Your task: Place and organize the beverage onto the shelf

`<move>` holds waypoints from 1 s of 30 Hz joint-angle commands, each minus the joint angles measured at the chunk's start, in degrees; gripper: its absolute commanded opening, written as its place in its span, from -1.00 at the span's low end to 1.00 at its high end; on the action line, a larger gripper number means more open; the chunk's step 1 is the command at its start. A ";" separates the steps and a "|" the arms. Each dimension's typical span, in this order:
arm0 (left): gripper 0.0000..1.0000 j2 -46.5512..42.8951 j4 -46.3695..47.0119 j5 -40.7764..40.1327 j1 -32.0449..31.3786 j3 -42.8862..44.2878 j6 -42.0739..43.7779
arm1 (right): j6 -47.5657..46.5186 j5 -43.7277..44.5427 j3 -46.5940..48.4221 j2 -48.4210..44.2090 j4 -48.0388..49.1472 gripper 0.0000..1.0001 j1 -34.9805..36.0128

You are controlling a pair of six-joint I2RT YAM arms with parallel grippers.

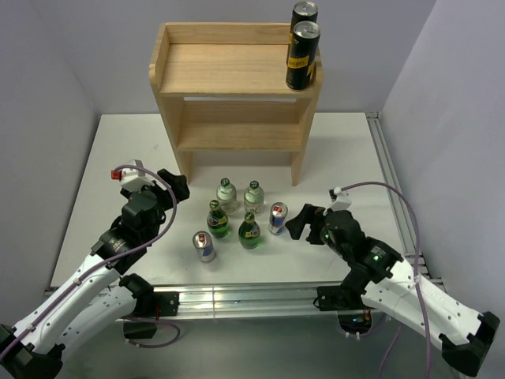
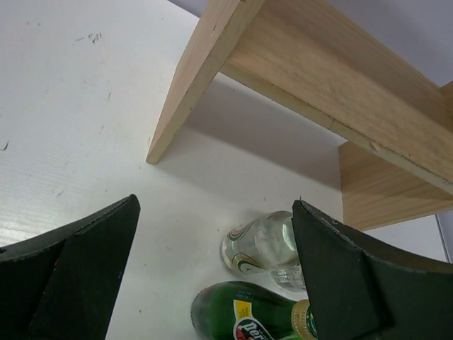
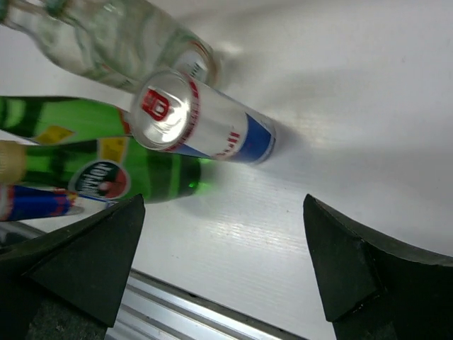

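**Top external view.** The shelf [image 1: 237, 87] stands at the far side of the white table [image 1: 347, 150]. Its long axis runs left to right and its open front faces the arm bases. At the right end of its top tier a black can [image 1: 303, 55] stands upright, with a second black can [image 1: 304, 11] just behind it. Six drinks stand upright on the table in front of the shelf, between the two arms:
- the left clear bottle [image 1: 226, 195] and the right clear bottle [image 1: 253, 196], nearest the shelf
- the left green bottle [image 1: 218, 220] and the right green bottle [image 1: 250, 231], in front of the clear pair
- a silver can [image 1: 278, 219] on the right
- a second silver can [image 1: 204, 246] at the near left

Only this view shows both tiers and the whole group.

**Left wrist view.** The left gripper [image 2: 212, 276] is spread wide with nothing between its fingers. Beyond the gap are the left clear bottle, the left green bottle, the shelf's side panels and its lower board. The black cans fall outside this frame.

**Right wrist view.** The right gripper [image 3: 223, 269] is likewise wide apart and empty, and it faces the silver can. Here the can's red-marked top and blue band show, along with a green bottle's label. A metal rail [image 3: 184, 312] crosses the bottom edge. The shelf is out of frame.
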 commanded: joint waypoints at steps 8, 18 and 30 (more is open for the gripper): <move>0.91 -1.19 3.64 -1.84 -1.04 -2.45 1.25 | 6.64 12.38 -7.55 11.57 18.54 1.00 11.89; 0.91 -3.47 7.60 -2.37 -1.21 -7.11 1.43 | 1.80 17.12 -7.75 26.40 35.18 1.00 11.89; 0.92 -5.32 11.20 -2.55 -1.30 -11.59 3.01 | -2.16 26.79 -8.80 40.12 53.46 1.00 12.06</move>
